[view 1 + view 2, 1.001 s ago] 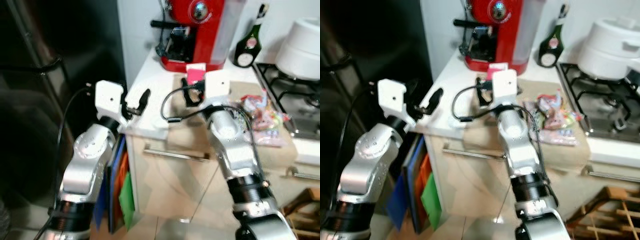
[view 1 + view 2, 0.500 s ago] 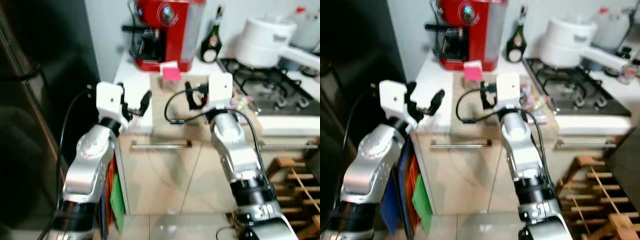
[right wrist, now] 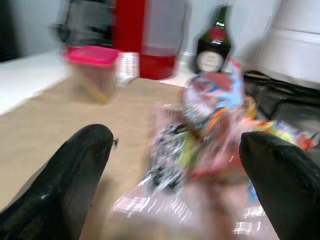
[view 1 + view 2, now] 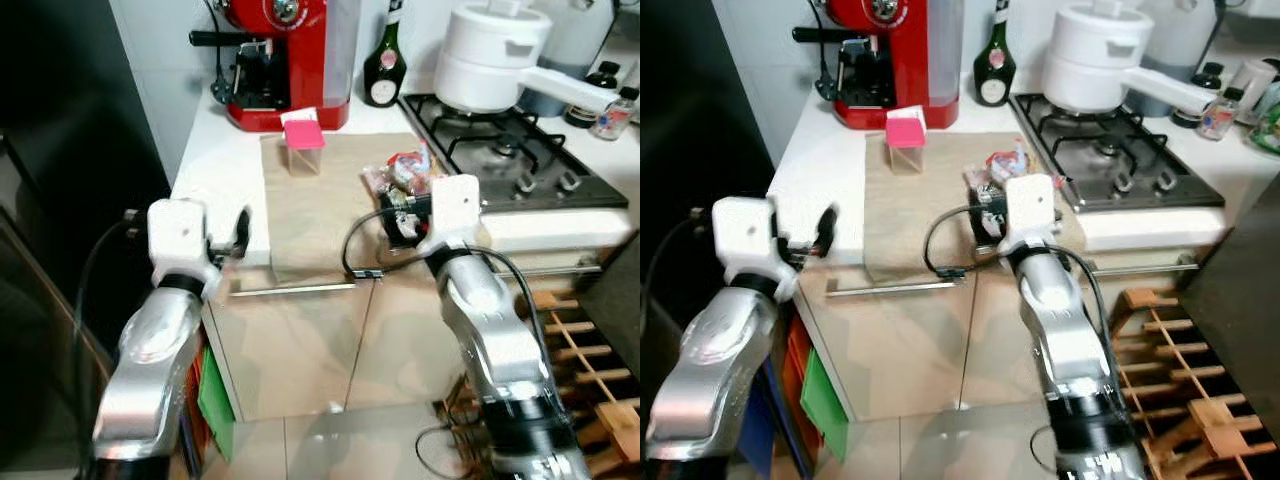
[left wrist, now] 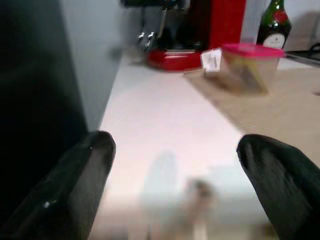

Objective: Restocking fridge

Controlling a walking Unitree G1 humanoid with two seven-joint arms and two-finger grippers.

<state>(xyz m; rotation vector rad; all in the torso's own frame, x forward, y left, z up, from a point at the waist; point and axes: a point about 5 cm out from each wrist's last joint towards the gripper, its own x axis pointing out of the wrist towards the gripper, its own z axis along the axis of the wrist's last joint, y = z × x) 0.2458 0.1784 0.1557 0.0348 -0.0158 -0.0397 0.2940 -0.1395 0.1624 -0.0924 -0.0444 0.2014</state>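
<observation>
Your right gripper (image 3: 172, 165) has its two black fingers (image 3: 75, 170) spread wide, with nothing between them. They hover just above the beige mat (image 4: 320, 200), and the heap of colourful snack packets (image 3: 210, 130) sits right in front of them, blurred in the wrist view. From the head view, that gripper (image 4: 400, 215) is at the front edge of the mat, beside the packets (image 4: 400, 172).

Your left gripper (image 5: 172, 200) is also spread, its fingertips (image 5: 80, 175) well apart and holding nothing. It hangs over the front of the white counter (image 4: 215, 170), on the fridge side of the mat, and you can see it from above at the counter's front edge (image 4: 238, 235).

The clear tub with the pink lid (image 4: 303, 145) stands upright at the back of the mat, well beyond both grippers. Your left wrist view shows it ahead of the left gripper (image 5: 252, 65), and your right wrist view shows it beyond the right one (image 3: 95, 70).

Behind the mat stands the red coffee machine (image 4: 285, 60) with a dark green bottle (image 4: 385, 70) next to it. On the far side of the mat from the fridge is the gas hob (image 4: 510, 160), carrying a white pot (image 4: 495, 60). The dark fridge (image 4: 70, 150) rises beside the counter, away from the mat. Below the mat's front edge runs a cabinet handle (image 4: 290, 290).
</observation>
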